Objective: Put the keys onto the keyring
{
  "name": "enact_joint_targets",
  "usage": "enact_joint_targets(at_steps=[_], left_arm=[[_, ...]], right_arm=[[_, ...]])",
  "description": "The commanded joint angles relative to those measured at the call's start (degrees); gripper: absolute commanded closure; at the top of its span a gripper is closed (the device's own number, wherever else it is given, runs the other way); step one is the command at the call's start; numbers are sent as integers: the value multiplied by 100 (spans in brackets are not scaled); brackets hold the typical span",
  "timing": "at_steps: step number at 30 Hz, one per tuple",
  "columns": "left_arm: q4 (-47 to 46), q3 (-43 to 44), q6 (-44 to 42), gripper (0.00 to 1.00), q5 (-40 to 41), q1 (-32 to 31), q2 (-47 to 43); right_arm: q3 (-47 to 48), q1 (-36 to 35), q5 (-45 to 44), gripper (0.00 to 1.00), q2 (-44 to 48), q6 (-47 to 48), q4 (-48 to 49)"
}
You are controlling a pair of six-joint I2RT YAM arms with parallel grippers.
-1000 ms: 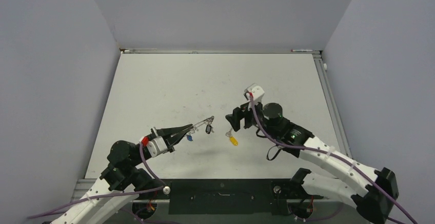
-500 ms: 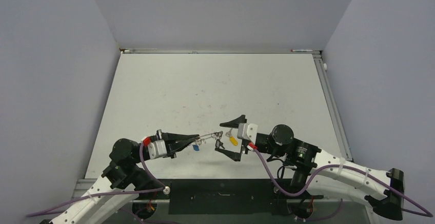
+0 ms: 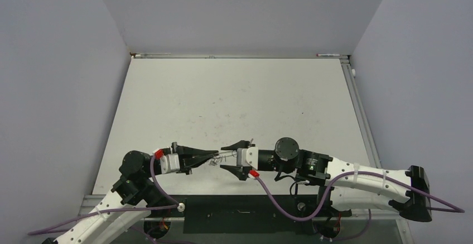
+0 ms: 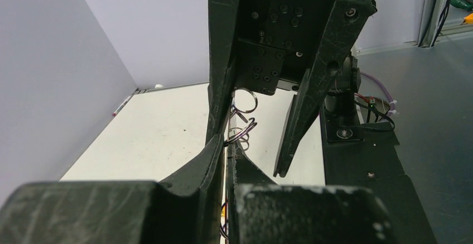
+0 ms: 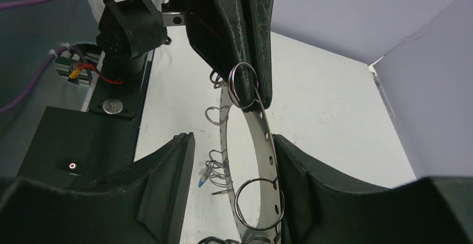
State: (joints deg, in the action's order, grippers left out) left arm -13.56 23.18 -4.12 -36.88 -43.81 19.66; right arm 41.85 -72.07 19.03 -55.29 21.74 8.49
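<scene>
down at the near middle of the table (image 3: 234, 99), got two grippers nose to nose, well short of the far edge. counting one left gripper (image 3: 215, 154), pinched narrow on the keyring (image 5: 262, 138), and one right gripper (image 3: 224, 158), spread wide and gripping nothing, a finger (image 3: 235, 144) either side of the left one's tip.

from the top, making out only a thin silvery glint between them. far too small to count keys there.

over to the right wrist, and seeing the keyring properly: a curved silvery band, punched with holes, running down from the shut left fingers into the gap between the right ones. counting two round split rings (image 5: 244, 85) on the band, one up at the clamp, one lower and nearer, plus several smaller wire loops (image 5: 216, 113) off its left side. spotting one blue-headed key (image 5: 203, 180) low left among those loops. can't tell whether hanging free or touching the table. other keys too small or hidden to pick out.

over to the left wrist: facing the right gripper head-on, fingers splayed, with two small rings stacked just beyond the shut tips. hard to pick out the band from here.
</scene>
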Motion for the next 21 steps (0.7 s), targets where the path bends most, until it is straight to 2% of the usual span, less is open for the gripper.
enact_joint_targets(at_steps=[1,7,17,21], left_arm=[[-472,248,37,100,8,-9,3],[-471,248,45,100,-6,-5,5],[-461,248,44,100,-3,-13,12],[-446,248,36,100,-5,-16,21]], right_arm=[[378,-108,-9,53,5,235,241],[447,-130,-39,57,1,246,299],[524,-213,-196,73,-61,239,350],[552,-259,-214,73,-52,218,353]])
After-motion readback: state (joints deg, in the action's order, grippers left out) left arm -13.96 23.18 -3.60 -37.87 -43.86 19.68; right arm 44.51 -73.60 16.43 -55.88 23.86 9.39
